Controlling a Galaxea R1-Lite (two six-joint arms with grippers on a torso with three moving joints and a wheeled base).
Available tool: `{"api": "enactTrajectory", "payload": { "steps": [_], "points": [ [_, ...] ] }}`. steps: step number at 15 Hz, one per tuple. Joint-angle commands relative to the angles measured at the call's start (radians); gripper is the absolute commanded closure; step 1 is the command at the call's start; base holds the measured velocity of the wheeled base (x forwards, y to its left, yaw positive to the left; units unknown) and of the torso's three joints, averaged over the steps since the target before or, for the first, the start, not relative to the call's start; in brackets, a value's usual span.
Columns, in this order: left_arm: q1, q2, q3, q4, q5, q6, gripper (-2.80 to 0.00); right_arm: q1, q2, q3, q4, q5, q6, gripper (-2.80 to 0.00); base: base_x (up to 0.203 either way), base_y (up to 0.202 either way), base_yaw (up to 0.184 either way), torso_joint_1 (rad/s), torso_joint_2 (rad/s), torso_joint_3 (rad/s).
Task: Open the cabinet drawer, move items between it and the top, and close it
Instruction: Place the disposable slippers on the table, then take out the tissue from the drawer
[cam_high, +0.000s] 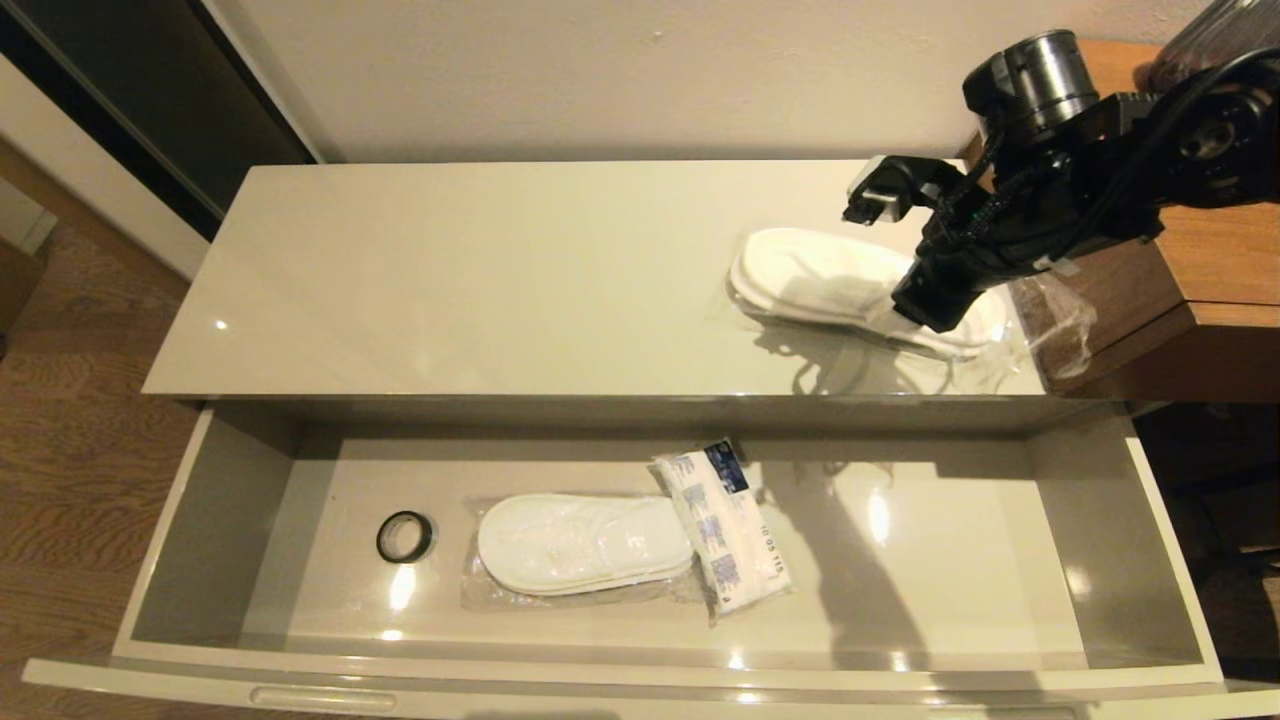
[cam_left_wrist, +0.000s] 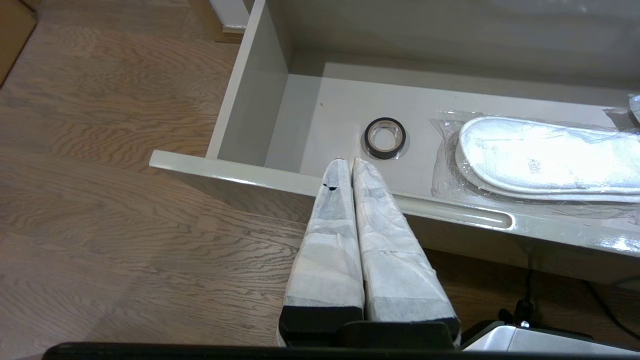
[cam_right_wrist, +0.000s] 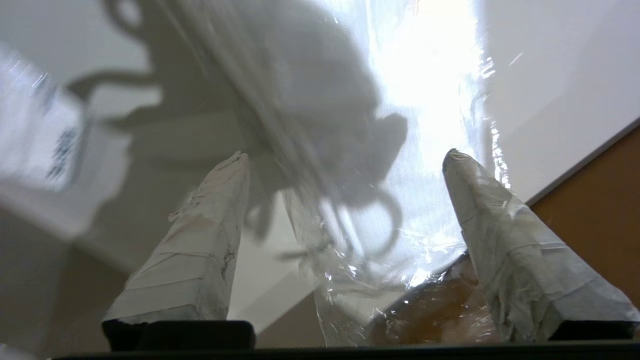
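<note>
The cabinet drawer (cam_high: 640, 672) stands pulled fully out, its front rim (cam_left_wrist: 240, 172) showing in the left wrist view. Inside lie a bagged pair of white slippers (cam_high: 580, 545) (cam_left_wrist: 545, 157) and, touching it, the blue-printed white packet (cam_high: 725, 530). A second bagged pair of slippers (cam_high: 830, 280) rests on the right end of the glossy top (cam_high: 480, 270). My right gripper (cam_high: 940, 295) (cam_right_wrist: 345, 154) hangs open just over that pair's clear bag (cam_right_wrist: 360, 270), holding nothing. My left gripper (cam_left_wrist: 348, 160) is shut and empty, out in front of the drawer's left part.
A small black ring (cam_high: 404, 537) (cam_left_wrist: 384, 138) lies in the drawer left of the slippers. The taller brown wooden unit (cam_high: 1200, 270) borders the top on the right, with the bag's edge overhanging toward it. Wooden floor (cam_high: 70, 430) lies to the left.
</note>
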Motion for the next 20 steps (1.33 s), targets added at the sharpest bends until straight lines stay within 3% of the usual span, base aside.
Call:
{"api": "enactTrajectory", "payload": {
  "steps": [1, 7, 11, 14, 16, 19, 20],
  "points": [
    [0.0, -0.039, 0.003, 0.0, 0.0, 0.0, 0.0, 0.006, -0.061, 0.0, 0.174, 0.024, 0.035, -2.8, 0.0, 0.0, 0.0, 0.0, 0.0, 0.0],
    [0.0, -0.039, 0.003, 0.0, 0.0, 0.0, 0.0, 0.061, -0.083, 0.0, 0.445, 0.071, 0.373, -2.8, 0.0, 0.0, 0.0, 0.0, 0.0, 0.0],
    [0.0, -0.039, 0.003, 0.0, 0.0, 0.0, 0.0, 0.169, -0.058, 0.001, 0.556, 0.081, 0.72, -2.8, 0.0, 0.0, 0.0, 0.0, 0.0, 0.0],
    [0.0, -0.039, 0.003, 0.0, 0.0, 0.0, 0.0, 0.251, -0.008, 0.011, 0.6, 0.085, 0.911, -2.8, 0.0, 0.0, 0.0, 0.0, 0.0, 0.0],
    [0.0, -0.039, 0.003, 0.0, 0.0, 0.0, 0.0, 0.308, 0.019, 0.012, 0.595, 0.084, 1.004, -2.8, 0.0, 0.0, 0.0, 0.0, 0.0, 0.0],
    [0.0, -0.039, 0.003, 0.0, 0.0, 0.0, 0.0, 0.356, 0.021, 0.012, 0.606, 0.077, 1.065, -2.8, 0.0, 0.0, 0.0, 0.0, 0.0, 0.0],
    [0.0, -0.039, 0.002, 0.0, 0.0, 0.0, 0.0, 0.36, 0.023, 0.012, 0.608, 0.076, 1.068, 0.0, 0.0, 0.0, 0.0, 0.0, 0.0, 0.0]
  ]
}}
